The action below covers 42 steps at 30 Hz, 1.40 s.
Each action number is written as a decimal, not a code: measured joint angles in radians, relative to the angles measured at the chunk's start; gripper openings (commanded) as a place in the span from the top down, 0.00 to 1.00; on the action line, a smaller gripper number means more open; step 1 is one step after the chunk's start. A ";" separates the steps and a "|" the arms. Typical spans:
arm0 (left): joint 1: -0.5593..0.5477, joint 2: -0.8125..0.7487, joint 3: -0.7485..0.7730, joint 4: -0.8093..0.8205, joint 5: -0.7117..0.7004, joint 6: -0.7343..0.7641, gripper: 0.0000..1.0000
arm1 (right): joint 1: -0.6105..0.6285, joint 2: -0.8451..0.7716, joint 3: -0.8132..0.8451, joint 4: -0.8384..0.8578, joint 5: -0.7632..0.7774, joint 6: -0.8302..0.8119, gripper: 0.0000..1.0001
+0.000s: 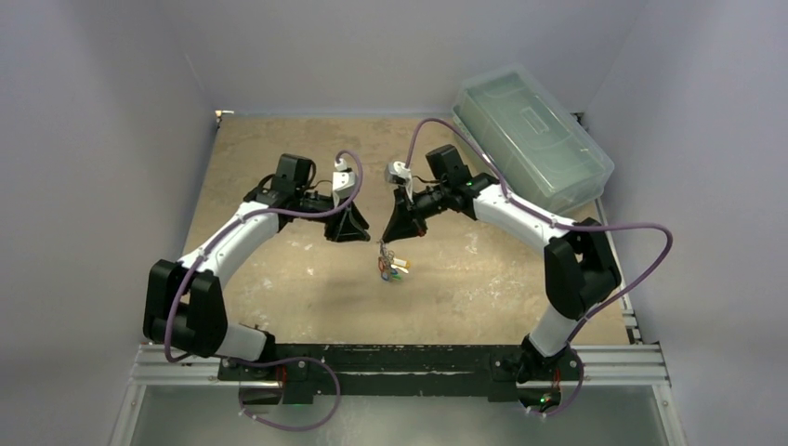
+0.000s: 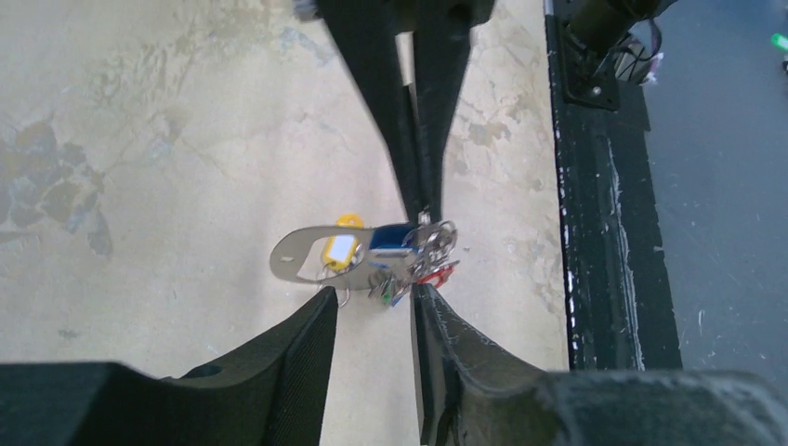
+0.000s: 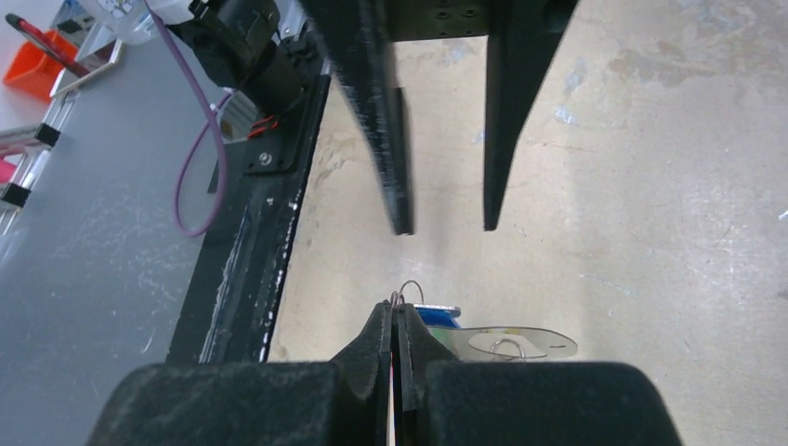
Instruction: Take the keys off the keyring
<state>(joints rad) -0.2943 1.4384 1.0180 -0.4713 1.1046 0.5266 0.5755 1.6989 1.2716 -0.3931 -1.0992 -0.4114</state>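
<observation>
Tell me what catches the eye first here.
The bunch of keys with coloured tags hangs at centre from the right gripper, whose jaws are shut on it. The silver keyring juts out sideways, and the left gripper faces it with jaws open. A clear lidded box sits at the far right.

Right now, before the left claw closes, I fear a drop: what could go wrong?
1. The right claw pinches only a thin wire loop of the keys at its very tips, so the hanging bunch could slip out.
2. The left claw is open right beside the tangled bunch. Closing may catch a tag instead of the keyring.
3. The two claws' tips are close together and might collide.
</observation>
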 measured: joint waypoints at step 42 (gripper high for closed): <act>-0.054 -0.011 -0.117 0.134 0.037 0.061 1.00 | -0.014 -0.006 -0.098 0.253 -0.074 0.125 1.00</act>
<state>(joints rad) -0.3485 1.4273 0.9012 -0.3374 1.1412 0.5880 0.5617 1.6932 1.1736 -0.1402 -1.1732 -0.2867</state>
